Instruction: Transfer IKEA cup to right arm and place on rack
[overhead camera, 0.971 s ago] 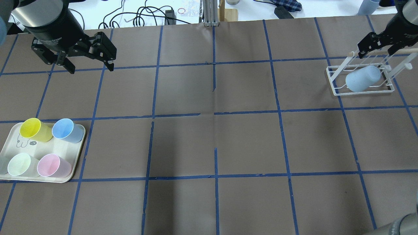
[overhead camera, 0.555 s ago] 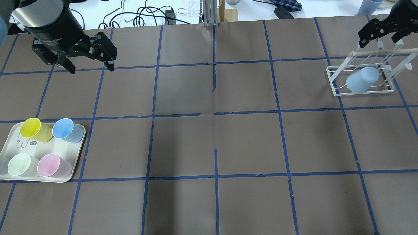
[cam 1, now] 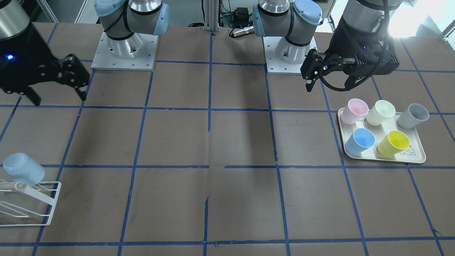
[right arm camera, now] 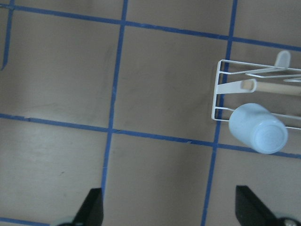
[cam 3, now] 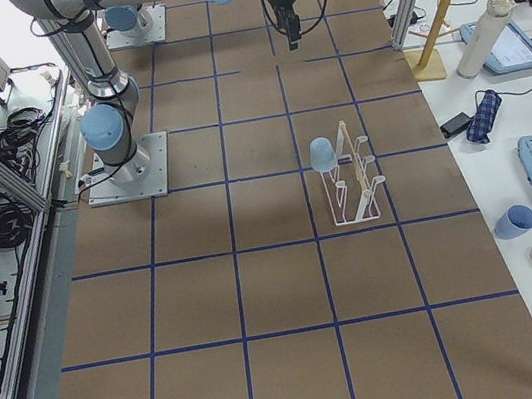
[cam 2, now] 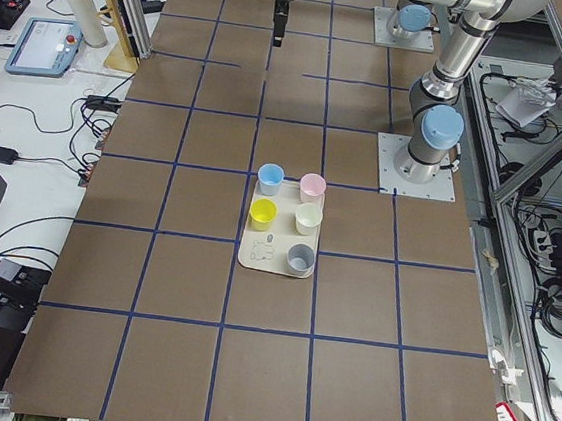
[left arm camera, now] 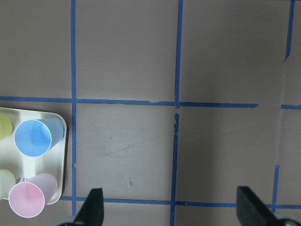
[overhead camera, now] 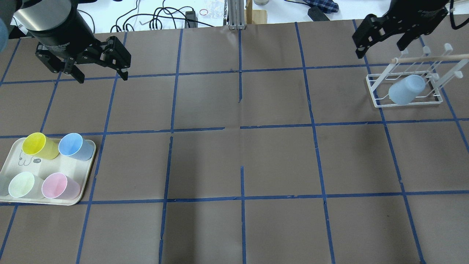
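The IKEA cup (overhead camera: pixel 406 89), pale sky-blue, hangs upside down and tilted on a prong of the white wire rack (overhead camera: pixel 377 99) at the table's right end. It also shows in the front view (cam 1: pixel 23 169), the right-side view (cam 3: pixel 322 154) and the right wrist view (right arm camera: pixel 258 128). The rack (cam 1: pixel 46 213) (right arm camera: pixel 216 101) carries a wooden dowel. My right gripper (overhead camera: pixel 381 46) (cam 1: pixel 58 97) is open and empty, raised, to the left of and beyond the rack. My left gripper (overhead camera: pixel 102 77) (left arm camera: pixel 169 212) is open and empty, high over the table's left part.
A cream tray (overhead camera: pixel 88 172) (cam 1: pixel 419 156) at the near left holds a yellow cup (overhead camera: pixel 34 145), a deeper blue cup (overhead camera: pixel 73 145), a pale green, a pink and a grey cup. Cables and a wooden stand (overhead camera: pixel 256 14) lie beyond the table's far edge.
My open right gripper has drawn back from the rack, up and to the left in the overhead view. The cup stays on the rack. The left arm has not moved.
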Action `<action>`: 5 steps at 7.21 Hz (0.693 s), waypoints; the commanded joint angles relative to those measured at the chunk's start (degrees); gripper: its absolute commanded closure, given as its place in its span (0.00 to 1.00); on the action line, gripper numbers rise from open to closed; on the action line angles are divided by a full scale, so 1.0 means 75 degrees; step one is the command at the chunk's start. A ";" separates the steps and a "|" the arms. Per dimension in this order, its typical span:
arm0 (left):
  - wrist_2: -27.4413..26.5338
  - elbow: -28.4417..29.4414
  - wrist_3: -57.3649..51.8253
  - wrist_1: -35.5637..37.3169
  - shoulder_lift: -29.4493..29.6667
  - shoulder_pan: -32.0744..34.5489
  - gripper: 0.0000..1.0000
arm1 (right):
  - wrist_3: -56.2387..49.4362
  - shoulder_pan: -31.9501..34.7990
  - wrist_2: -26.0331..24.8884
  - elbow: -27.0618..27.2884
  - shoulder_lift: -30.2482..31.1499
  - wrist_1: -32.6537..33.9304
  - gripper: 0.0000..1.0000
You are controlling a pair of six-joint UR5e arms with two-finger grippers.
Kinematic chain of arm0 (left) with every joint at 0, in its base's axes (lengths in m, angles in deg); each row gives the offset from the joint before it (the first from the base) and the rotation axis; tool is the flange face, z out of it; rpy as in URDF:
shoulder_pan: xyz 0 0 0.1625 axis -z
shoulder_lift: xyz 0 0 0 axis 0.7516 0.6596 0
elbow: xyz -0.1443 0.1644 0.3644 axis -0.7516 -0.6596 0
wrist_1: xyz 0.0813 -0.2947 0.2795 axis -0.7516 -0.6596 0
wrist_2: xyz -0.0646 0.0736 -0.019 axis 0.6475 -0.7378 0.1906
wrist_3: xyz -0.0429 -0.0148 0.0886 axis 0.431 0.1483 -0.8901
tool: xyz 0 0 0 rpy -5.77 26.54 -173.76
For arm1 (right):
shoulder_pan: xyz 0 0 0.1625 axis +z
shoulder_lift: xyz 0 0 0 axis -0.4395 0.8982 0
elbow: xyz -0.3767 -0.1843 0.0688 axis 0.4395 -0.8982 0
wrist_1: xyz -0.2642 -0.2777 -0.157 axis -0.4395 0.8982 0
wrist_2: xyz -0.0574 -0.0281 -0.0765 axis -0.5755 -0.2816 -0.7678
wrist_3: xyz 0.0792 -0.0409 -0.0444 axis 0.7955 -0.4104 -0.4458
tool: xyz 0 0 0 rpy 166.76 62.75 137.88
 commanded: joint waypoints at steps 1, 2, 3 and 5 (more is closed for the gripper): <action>0.0002 0.0000 0.0000 0.0000 -0.0002 0.0000 0.00 | 0.1393 0.0918 0.0006 0.0084 0.0505 -0.0695 0.00; -0.0010 0.0000 0.0000 0.0000 -0.0002 0.0000 0.00 | 0.1490 0.1013 0.0018 0.0084 0.0541 -0.0708 0.00; -0.0010 0.0000 0.0000 0.0000 -0.0002 0.0000 0.00 | 0.1480 0.1014 0.0018 0.0107 0.0565 -0.0883 0.00; -0.0022 -0.0024 0.0000 0.0000 -0.0002 0.0000 0.00 | 0.1352 0.0910 0.0006 0.0294 0.0320 -0.0908 0.00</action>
